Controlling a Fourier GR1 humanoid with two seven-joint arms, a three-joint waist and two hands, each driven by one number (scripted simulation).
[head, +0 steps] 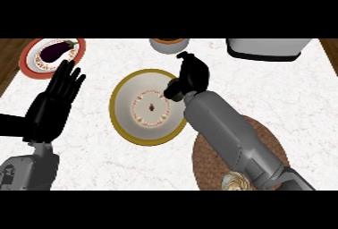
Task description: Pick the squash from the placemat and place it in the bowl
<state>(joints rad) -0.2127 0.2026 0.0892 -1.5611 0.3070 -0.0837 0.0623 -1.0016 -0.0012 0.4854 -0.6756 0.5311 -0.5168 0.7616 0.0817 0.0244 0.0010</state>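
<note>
The squash cannot be seen as a whole thing anywhere in the frame. The right hand (187, 76) is curled at the upper right rim of the bowl (127, 120), and its fingers are bent inward, but I cannot tell if the squash is inside this grasp, because the hand hides what is under it. The bowl is in the middle of the frame, with a yellow rim and a ring of small red marks on its pale inside. The right forearm goes from the hand down to the lower right and crosses the placemat (210, 157), a brown woven round mat at the lower right. At the bottom edge of the mat, a small pale ribbed object (235, 182) lies beside the arm.

The left hand (54, 105) is at the left of the frame, open, fingers straight and pointing up, resting. In the upper left is a plate (26, 56) with an eggplant (57, 48) on it. At the top edge are a cup (169, 44) and a grey appliance (267, 48).
</note>
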